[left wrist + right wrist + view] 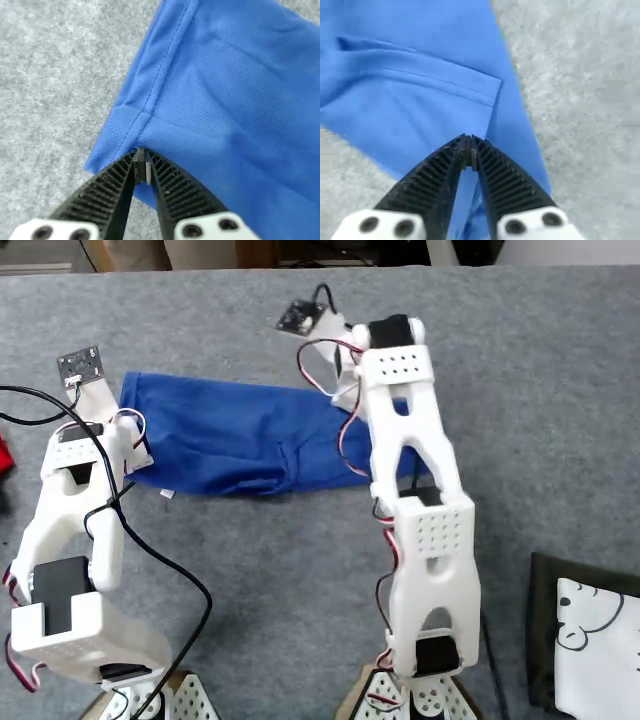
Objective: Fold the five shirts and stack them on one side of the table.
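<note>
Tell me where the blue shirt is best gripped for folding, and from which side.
At the hemmed edges of its two short ends, coming from the arms' side. The blue shirt lies as a long band, so its end edges are probably easiest to pinch. The left gripper and right gripper are shut there, which looks sensible.

The high camera looks steeply down on the grey surface (250,580) from above its near edge, where both arms stand, while each wrist camera peers close along the left pincer (141,167) or right pincer (467,150) at opposite ends of the blue shirt (240,435), which all three share.
</note>
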Robot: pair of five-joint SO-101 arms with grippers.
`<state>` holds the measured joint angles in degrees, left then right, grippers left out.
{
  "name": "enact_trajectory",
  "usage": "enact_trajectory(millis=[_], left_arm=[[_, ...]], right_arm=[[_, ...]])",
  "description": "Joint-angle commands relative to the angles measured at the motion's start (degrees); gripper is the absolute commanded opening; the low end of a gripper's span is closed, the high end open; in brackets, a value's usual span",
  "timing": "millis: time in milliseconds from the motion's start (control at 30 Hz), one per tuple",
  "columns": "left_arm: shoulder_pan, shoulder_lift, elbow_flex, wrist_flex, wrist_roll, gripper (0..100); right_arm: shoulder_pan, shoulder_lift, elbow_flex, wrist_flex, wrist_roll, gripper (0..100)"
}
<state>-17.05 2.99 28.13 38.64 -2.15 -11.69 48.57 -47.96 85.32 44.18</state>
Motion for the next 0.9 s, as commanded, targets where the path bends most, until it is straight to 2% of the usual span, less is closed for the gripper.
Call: enact_trajectory(millis=[0,200,300,433,567,667,733,867], left_arm=[[-0.18,-0.48,-0.53,-0.97,0.53,2],[-0.7,-0.92,-2.29,-0.44,0.53,2],[-2.11,-0.92,-3.69,1.14,0.53,2],[-4.75,-2.24,-12.4,10.55,0.26,4],[-5.71,-3.12,-24.26,22.68,0.26,19],[-5.36,-2.95,-33.05,28.84,0.26,28],[-5.36,-1.71,-37.19,29.89,-0.53,28],[-5.19,5.32,-45.54,33.67,-6.68,28]], right_arm=[[1.8,3.12,0.04,-2.11,-0.79,0.5],[3.12,5.05,-1.27,-2.02,-1.67,0.5],[5.49,0.31,-8.92,0.44,-8.62,0.5],[6.37,-6.37,-20.88,8.18,-10.55,0.5],[6.37,-8.75,-28.79,16.09,-10.64,0.5],[8.13,-8.75,-29.49,16.7,-14.68,0.5],[9.27,-8.66,-28.7,16.18,-16.88,0.5],[10.07,-8.22,-27.03,15.3,-18.64,0.5]])
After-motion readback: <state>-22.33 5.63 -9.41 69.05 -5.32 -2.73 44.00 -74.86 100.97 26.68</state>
